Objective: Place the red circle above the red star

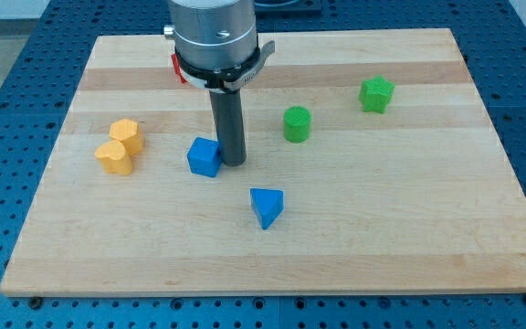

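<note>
My tip rests on the board just right of a blue cube, touching or nearly touching it. Only a sliver of one red block shows at the view's top, behind the left side of the arm's grey body. Its shape cannot be made out. No other red block shows; the arm may hide one.
A blue triangular block lies below and right of the tip. A green cylinder and a green star-like block lie to the right. Two yellow blocks sit together at the left of the wooden board.
</note>
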You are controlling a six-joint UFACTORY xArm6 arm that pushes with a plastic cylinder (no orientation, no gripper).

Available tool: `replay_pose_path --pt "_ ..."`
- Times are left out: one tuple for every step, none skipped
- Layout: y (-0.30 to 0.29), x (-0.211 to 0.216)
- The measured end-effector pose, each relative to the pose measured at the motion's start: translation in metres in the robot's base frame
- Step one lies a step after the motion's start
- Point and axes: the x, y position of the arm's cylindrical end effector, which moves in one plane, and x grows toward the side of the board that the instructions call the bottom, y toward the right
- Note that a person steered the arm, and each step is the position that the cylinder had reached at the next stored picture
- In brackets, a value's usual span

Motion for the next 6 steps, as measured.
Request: replay_pose_path --pt "-0.011 -0.022" --pt "-0.029 -0.079" --pt "-0.086 -0.091" --pt "-0.051 -0.128" --pt "0.012 -0.160" --pt "0.022 -0.184"
